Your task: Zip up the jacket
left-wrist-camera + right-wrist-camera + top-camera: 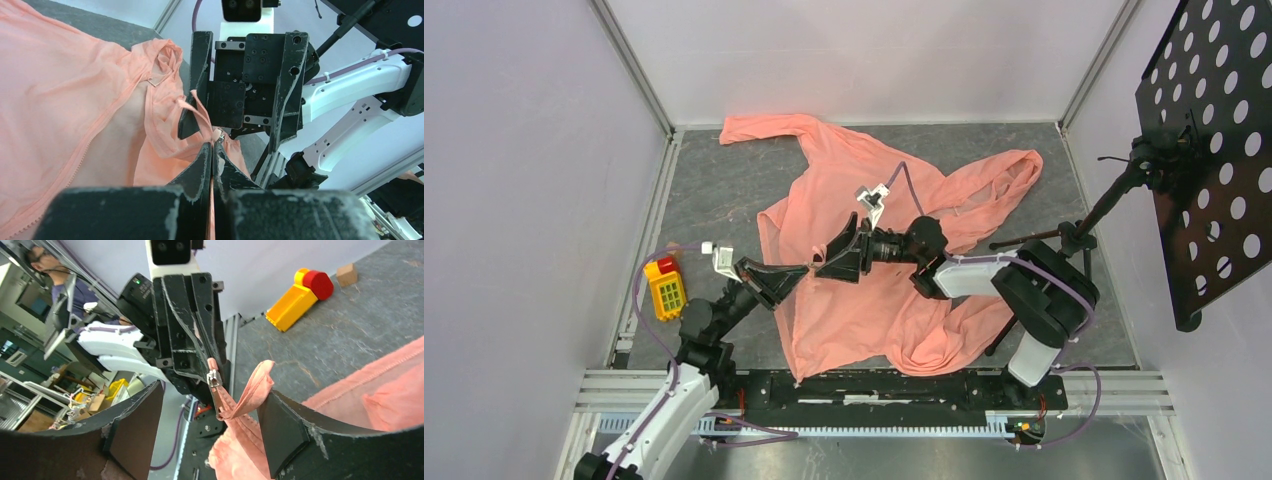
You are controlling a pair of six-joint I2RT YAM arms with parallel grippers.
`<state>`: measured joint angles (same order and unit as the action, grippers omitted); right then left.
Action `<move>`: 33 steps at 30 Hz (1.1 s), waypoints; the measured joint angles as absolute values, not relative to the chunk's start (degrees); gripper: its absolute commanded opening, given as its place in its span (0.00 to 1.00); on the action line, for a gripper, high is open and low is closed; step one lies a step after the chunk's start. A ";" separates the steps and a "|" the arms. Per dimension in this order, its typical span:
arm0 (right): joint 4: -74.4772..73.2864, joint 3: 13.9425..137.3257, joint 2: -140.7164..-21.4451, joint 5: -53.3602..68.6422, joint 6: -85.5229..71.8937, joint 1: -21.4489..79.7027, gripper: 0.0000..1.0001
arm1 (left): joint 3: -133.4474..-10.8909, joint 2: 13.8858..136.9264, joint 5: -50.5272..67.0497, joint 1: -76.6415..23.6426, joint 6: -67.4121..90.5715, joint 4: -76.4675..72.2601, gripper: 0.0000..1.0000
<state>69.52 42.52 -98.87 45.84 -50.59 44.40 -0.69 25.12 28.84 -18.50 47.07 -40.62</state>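
Observation:
The salmon-pink jacket (864, 200) lies spread on the grey table, its lower hem toward the arms. My left gripper (796, 276) is shut on the jacket's zipper edge; in the left wrist view (212, 150) the pink tape runs between the pressed fingers and the metal zipper slider (219, 135) sits just beyond the tips. My right gripper (839, 255) faces it, open. In the right wrist view (210, 412) its jaws stand wide apart around the hanging zipper tape (225, 402) and slider (212, 377), touching neither.
A yellow toy with a red cap (664, 285) lies at the table's left edge, also in the right wrist view (297, 297) beside a small tan block (346, 274). A black perforated panel on a tripod stand (1214, 150) stands at the right.

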 measured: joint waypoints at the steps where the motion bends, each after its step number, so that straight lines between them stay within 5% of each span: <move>1: 70.50 42.44 -98.80 45.76 -51.37 44.40 0.67 | -0.69 24.69 28.80 -18.50 47.07 -40.60 0.02; 8: 74.76 38.26 -94.67 45.25 -53.58 44.88 0.49 | -0.69 22.61 26.96 -18.50 47.09 -40.34 0.02; 16: 77.14 30.74 -91.66 49.60 -54.24 49.43 0.50 | -0.69 19.18 23.51 -18.50 47.16 -38.41 0.02; 24: 38.00 44.53 -84.86 38.22 -24.71 45.74 0.59 | -0.69 14.35 19.00 -18.50 48.64 -23.05 0.02; 33: 19.31 61.60 -95.22 23.35 -4.27 45.74 0.59 | -0.71 7.81 14.74 -18.52 52.23 -6.28 0.02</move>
<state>19.31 61.60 -95.22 23.35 -4.27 45.74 -0.71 7.81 14.74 -18.52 52.23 -6.28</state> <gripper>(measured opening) 0.601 0.033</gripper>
